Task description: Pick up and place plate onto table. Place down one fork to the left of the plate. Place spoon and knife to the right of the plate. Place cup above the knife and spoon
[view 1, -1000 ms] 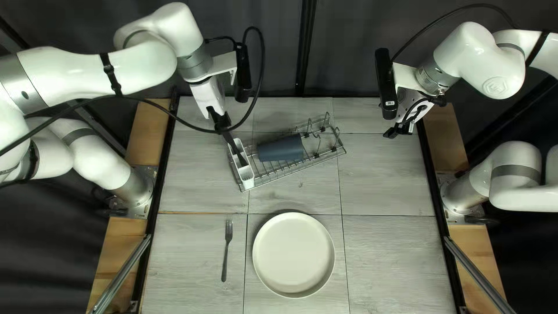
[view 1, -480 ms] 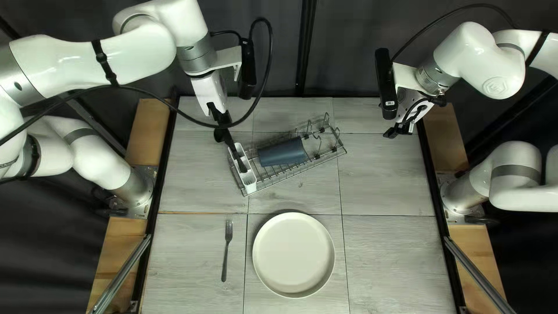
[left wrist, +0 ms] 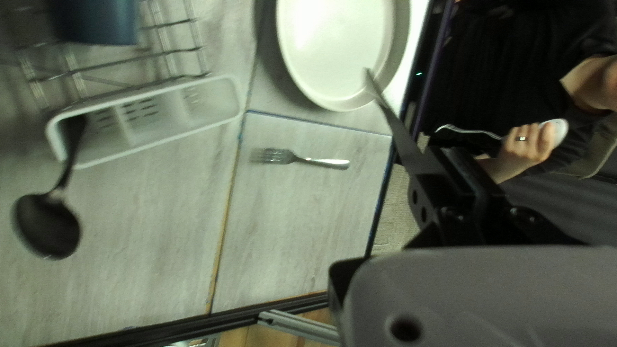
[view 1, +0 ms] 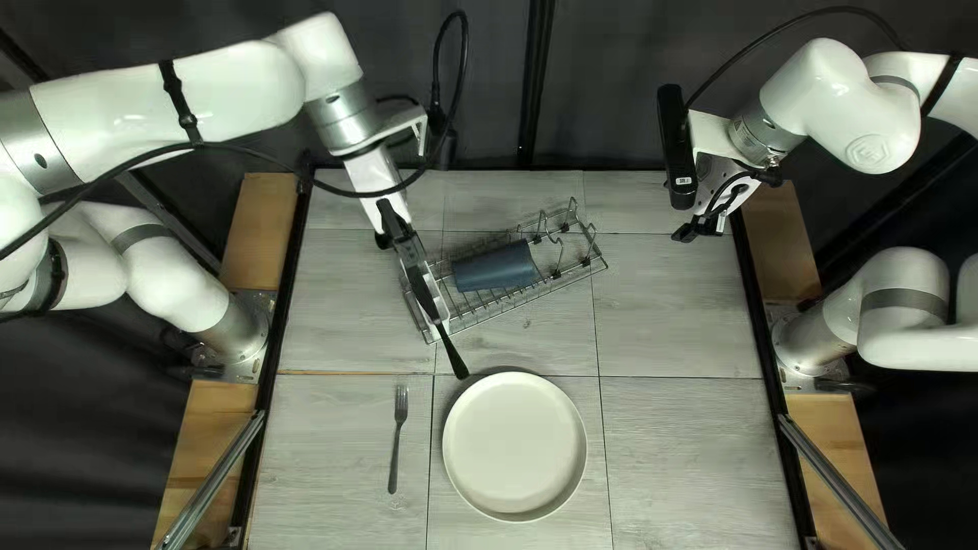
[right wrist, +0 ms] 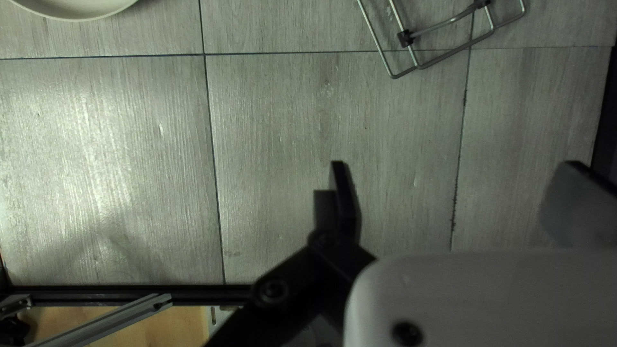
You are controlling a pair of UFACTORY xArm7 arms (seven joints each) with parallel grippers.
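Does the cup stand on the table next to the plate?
No, the cup lies on its side in the wire rack.

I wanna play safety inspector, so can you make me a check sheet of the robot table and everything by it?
Surface: grey table; spills, nothing seen
Plate: flat on the table
Fork: left of the plate, top left view
Cup: on its side in the rack
Spoon: handle in the caddy
Knife: can't tell
Clutter: rack, caddy
Left gripper: narrow dark thing juts from it, maybe a tool
Right gripper: open, nothing between its fingers
Cables: black, one by each arm
Surroundings: dark curtain; person's hand
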